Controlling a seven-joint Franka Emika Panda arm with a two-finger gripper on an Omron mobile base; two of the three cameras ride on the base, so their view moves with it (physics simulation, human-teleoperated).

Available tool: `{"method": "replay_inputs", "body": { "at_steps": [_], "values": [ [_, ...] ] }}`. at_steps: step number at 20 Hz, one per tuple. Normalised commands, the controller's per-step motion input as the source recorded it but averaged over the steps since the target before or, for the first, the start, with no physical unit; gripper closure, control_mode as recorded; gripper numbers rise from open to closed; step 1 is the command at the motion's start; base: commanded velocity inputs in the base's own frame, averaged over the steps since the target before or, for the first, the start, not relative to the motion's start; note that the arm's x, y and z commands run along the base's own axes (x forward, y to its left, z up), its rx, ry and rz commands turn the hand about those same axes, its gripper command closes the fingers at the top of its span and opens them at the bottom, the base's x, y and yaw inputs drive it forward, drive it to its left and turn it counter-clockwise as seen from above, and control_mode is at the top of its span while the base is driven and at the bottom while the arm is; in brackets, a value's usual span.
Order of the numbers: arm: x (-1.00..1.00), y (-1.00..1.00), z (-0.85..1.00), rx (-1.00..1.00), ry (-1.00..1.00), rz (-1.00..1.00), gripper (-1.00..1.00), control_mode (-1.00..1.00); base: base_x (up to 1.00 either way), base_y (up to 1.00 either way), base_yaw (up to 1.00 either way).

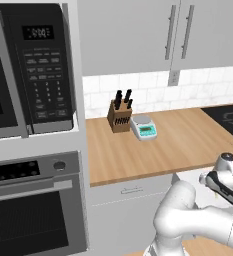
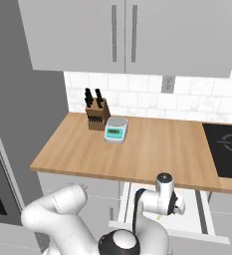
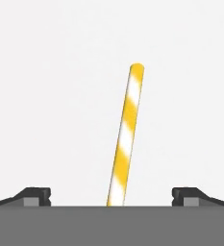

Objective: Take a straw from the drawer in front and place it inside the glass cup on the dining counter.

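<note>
gripper (image 3: 111, 197) spread wide, straddling straw (image 3: 125, 139) at frame centre, over drawer (image 2: 202, 219) floor | risk: thin straw rolls, fingers close on nothing

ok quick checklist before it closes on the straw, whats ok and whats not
1. Drawer pulled open: ok, seen in the right base view.
2. Straw lying on the pale drawer floor: ok.
3. Gripper jaws open: ok, both tips stand wide apart.
4. Straw between the jaws: ok, it runs up roughly midway between the tips, slightly tilted.
5. Tips low enough to pinch the straw: cannot tell from the hand view.
6. Nothing else close to the straw: ok in the hand view.
</note>
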Motion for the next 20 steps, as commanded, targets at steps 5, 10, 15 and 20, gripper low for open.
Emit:
{"method": "replay_inputs", "body": {
  "at_steps": [5, 10, 15, 20],
  "values": [
    [-0.1, -0.19, -0.5, 0.01, 0.0, 0.0, -1.0, -1.0, 0.0, 0.0, 0.0],
    [-0.39, -0.37, -0.53, 0.04, 0.0, -0.01, 1.0, -1.0, 0.0, 0.0, 0.0],
    [-0.44, -0.26, -0.66, 0.01, 0.07, -0.04, 1.0, -1.0, 0.0, 0.0, 0.0],
    [-0.2, -0.08, -0.76, 0.0, 0.14, -0.06, 1.0, -1.0, 0.0, 0.0, 0.0]
  ]
}}
